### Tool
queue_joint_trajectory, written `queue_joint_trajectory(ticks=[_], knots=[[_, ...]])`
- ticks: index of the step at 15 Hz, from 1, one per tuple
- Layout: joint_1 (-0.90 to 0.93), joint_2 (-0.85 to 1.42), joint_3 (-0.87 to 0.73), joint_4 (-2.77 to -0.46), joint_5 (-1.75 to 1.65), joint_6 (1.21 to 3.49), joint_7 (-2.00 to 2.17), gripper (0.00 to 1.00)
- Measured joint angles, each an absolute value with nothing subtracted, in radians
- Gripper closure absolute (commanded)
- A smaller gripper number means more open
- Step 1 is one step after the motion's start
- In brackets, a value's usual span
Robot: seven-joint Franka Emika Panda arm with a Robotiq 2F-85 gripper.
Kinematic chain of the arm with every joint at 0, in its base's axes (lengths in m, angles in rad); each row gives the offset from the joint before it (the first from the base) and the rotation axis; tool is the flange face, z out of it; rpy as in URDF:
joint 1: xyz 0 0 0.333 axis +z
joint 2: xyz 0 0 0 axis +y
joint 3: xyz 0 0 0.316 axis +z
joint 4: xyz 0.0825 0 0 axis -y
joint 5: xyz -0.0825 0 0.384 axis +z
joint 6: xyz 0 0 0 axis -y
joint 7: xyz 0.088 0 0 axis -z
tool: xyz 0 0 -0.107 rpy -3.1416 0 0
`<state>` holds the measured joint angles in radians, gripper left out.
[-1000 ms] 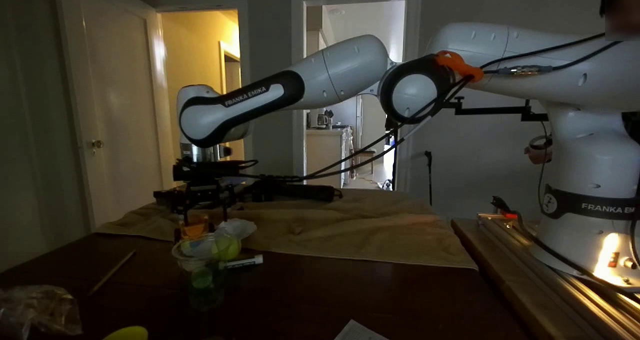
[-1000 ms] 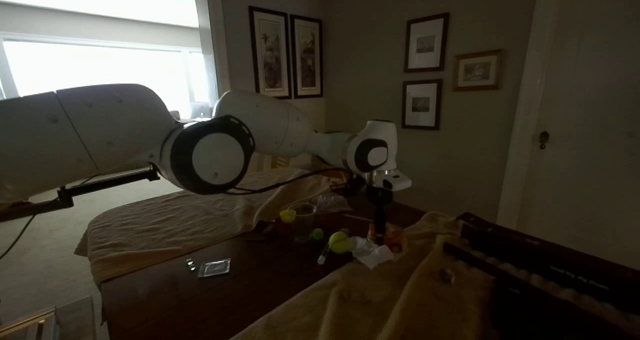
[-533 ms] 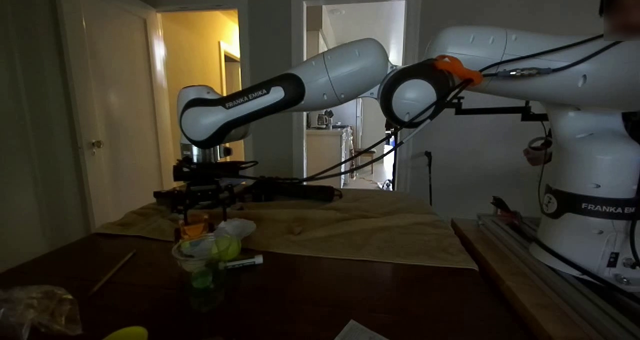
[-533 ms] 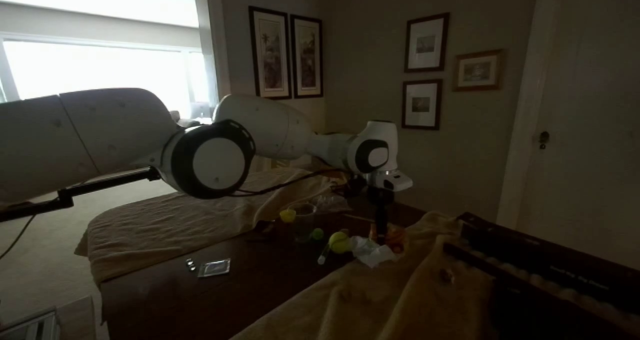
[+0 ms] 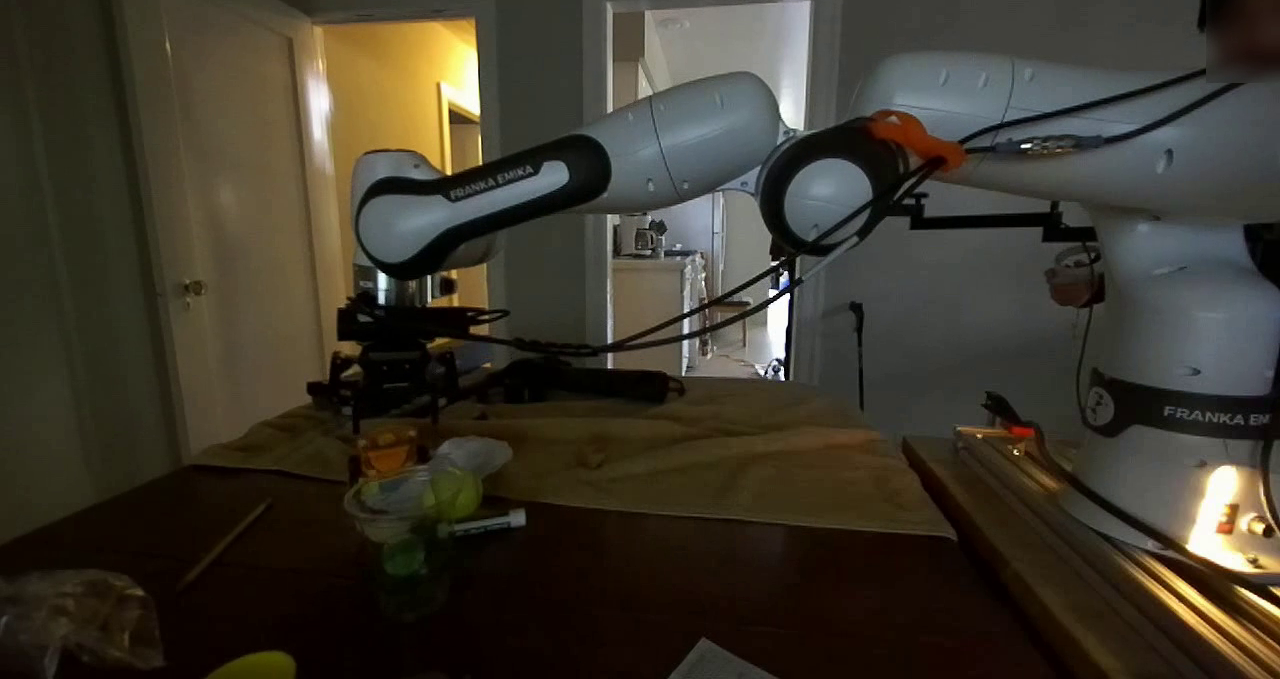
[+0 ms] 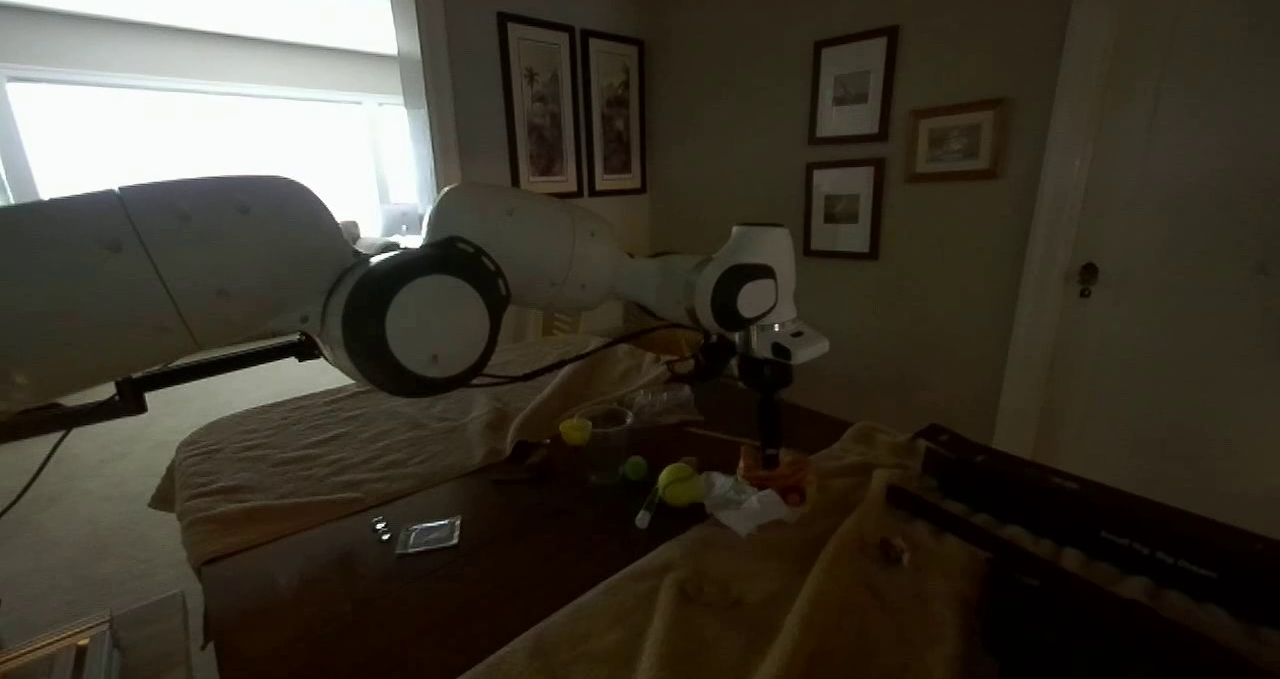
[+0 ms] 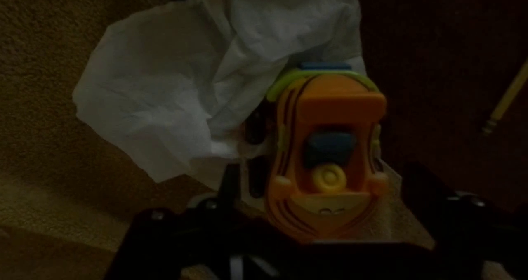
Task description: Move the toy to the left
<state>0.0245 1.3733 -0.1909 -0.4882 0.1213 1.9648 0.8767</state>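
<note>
Toy car (image 7: 328,152) lies under the claw (image 7: 322,172), jaws apart, white sheet (image 7: 218,78) along one edge, dark tabletop (image 7: 433,78) spreading opposite.

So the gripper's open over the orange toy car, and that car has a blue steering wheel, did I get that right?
Not quite: the steering wheel is yellow, as the wrist view shows. The rest stands: the gripper is open over the orange toy car.
</note>
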Motion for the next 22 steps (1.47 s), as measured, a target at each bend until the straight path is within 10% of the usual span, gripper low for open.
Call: queue_joint_trajectory(ticks=[22], knots=[[0.008,1.39,-0.119,-0.456,0.108,1.955,0.875,0.0]])
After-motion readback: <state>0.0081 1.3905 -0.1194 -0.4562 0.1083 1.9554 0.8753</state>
